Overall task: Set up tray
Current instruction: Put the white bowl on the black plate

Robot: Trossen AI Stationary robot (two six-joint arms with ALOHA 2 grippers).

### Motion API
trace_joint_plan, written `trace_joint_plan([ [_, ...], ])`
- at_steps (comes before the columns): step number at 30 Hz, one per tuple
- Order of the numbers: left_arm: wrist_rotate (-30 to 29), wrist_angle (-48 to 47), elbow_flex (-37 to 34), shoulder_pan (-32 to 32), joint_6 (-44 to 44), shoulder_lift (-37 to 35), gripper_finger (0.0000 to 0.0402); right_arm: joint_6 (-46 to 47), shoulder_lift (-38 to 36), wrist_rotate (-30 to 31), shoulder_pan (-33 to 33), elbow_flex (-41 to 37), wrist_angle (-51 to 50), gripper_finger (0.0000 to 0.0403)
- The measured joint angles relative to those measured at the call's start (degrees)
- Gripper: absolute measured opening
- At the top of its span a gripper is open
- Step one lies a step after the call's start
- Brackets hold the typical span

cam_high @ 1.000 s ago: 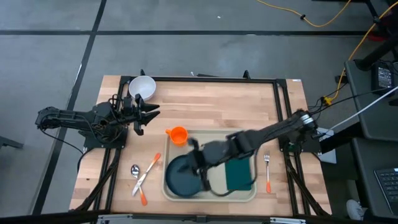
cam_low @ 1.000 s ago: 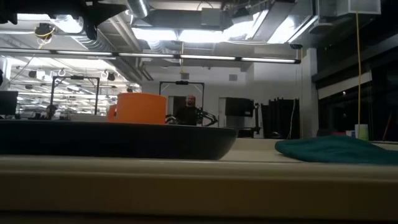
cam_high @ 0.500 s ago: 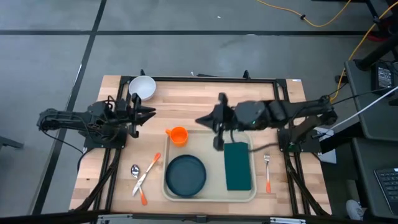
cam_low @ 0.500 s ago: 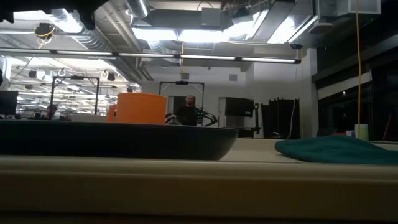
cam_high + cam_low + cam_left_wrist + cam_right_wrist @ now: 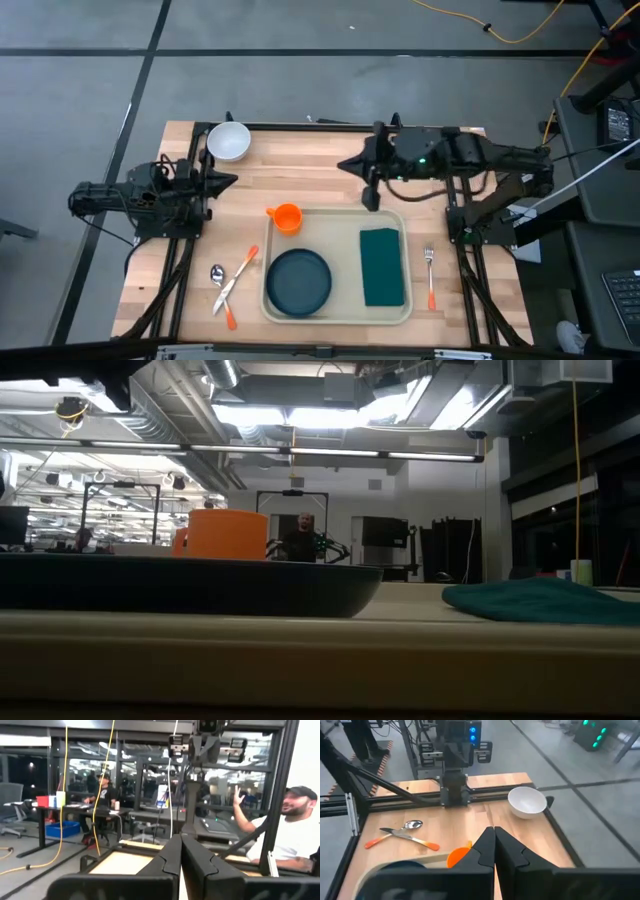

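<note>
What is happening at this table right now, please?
Nothing is being held at this moment. The right hand, shut and empty, hangs just beyond the far rim of the tray. The tray already carries a dark plate and a green cloth, with an orange cup at its far left corner. The left hand, also shut, waits near the white bowl.

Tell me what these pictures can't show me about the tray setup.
- Low view: the tray rim and dark teal plate fill the foreground, hiding the spoon, the fork and the cup's base.
- Right wrist view: the right hand covers most of the tray; the teal cloth is out of frame.
- Left wrist view: the left hand points at the room; no tray shows.
</note>
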Motion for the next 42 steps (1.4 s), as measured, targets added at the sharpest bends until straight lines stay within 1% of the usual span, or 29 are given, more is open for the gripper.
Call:
trace_joint_plan([
  [3, 0.6, 0.0, 0.0, 0.0, 0.0, -1.5, 0.0002, -1.2, -3.4, -0.1, -0.8, -2.7, 0.5, 0.0004],
  [6, 0.6, -0.2, 0.0, 0.0, 0.0, -2.1, 0.0001, -0.4, -8.9, 0.1, -2.7, -8.8, 3.2, 0.0004],
  [11, 0.8, -0.5, 0.0, 0.0, -0.4, -2.4, 0.0002, 0.3, -20.0, -0.4, -5.9, -23.5, 16.1, 0.0003],
  [15, 0.2, -1.7, 0.0, 0.0, 0.4, -2.4, 0.0001, -1.0, -26.2, -3.2, -10.1, -36.6, 20.5, 0.0003],
  [17, 0.1, -2.0, 0.0, 0.0, 1.7, -2.3, 0.0003, 0.5, -29.4, -7.4, -12.9, -43.7, 25.9, 0.0002],
  [20, -2.0, -2.4, 0.0, 0.0, 3.2, -2.3, 0.0002, 3.8, -33.9, -16.7, -17.0, -55.3, 38.6, 0.0002],
  [23, -4.1, -2.5, 0.0, 0.0, 3.5, -2.3, 0.0001, 7.7, -37.2, -23.9, -19.6, -66.5, 51.9, 0.0002],
  [25, -4.6, -2.7, 0.0, 0.0, 3.7, -2.4, 0.0002, 9.1, -39.2, -26.2, -20.7, -72.5, 58.8, 0.0002],
  [28, -4.8, -3.3, 0.0, 0.0, 4.5, -2.4, 0.0002, 11.8, -41.3, -27.5, -22.1, -79.9, 63.2, 0.0002],
  [31, -5.3, -3.5, 0.0, 0.0, 4.4, -2.3, 0.0001, 15.5, -44.0, -27.5, -22.7, -85.1, 64.7, 0.0001],
  [34, -6.8, -3.5, 0.0, 0.0, 4.4, -2.4, 0.0002, 18.1, -47.4, -27.5, -22.8, -88.3, 67.8, 0.0001],
  [36, -7.7, -3.7, 0.0, 0.0, 4.4, -2.3, 0.0003, 17.3, -50.3, -27.0, -22.8, -89.0, 69.2, 0.0001],
  [38, -8.2, -4.1, 0.0, 0.0, 4.5, -2.3, 0.0002, 15.3, -52.3, -25.1, -22.8, -89.1, 68.8, 0.0001],
  [42, -9.1, -4.4, 0.0, 0.0, 4.6, -2.3, 0.0002, 11.5, -53.0, -24.4, -22.8, -89.1, 68.1, 0.0001],
])
